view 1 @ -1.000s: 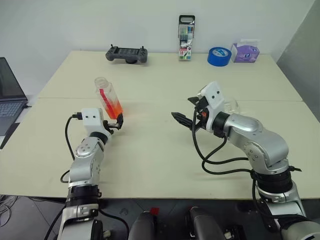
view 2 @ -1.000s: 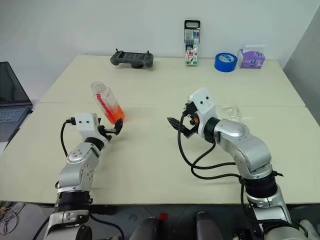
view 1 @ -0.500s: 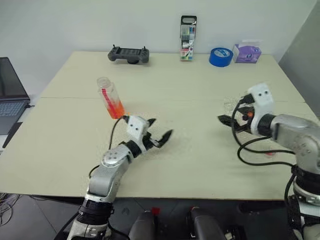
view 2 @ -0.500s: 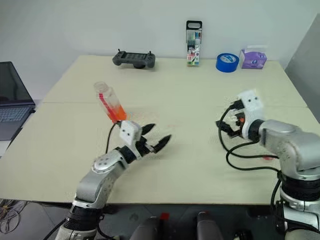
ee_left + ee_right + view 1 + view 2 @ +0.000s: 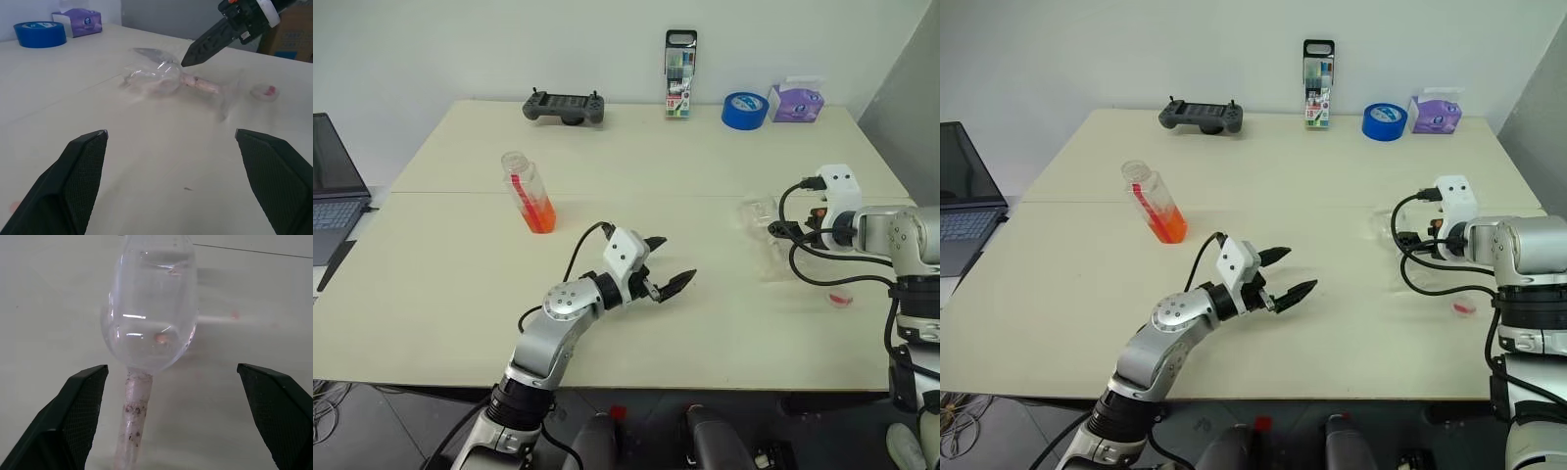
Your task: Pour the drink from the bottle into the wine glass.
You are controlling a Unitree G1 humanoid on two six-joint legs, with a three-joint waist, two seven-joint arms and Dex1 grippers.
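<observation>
The bottle [image 5: 530,192] stands uncapped on the left half of the table, with the orange-red drink [image 5: 539,213] filling its lower part. The clear wine glass [image 5: 161,78] lies on its side at the right, its stem [image 5: 134,406] pointing toward me. My right gripper [image 5: 781,230] hovers open just over the glass, one finger on each side of the stem, not touching it. My left gripper [image 5: 677,258] is open and empty near the middle of the table, pointing toward the glass, well right of the bottle.
A small red cap [image 5: 840,299] lies on the table near the glass. Along the far edge are a game controller [image 5: 563,106], a marker-pen pack [image 5: 679,73], a blue tape roll [image 5: 742,110] and a tissue pack [image 5: 793,101]. A laptop [image 5: 333,186] sits at the left.
My left gripper swung right, from beside the bottle's base to the table's middle. My right gripper swung right from the centre to the lying glass. The bottle stayed put.
</observation>
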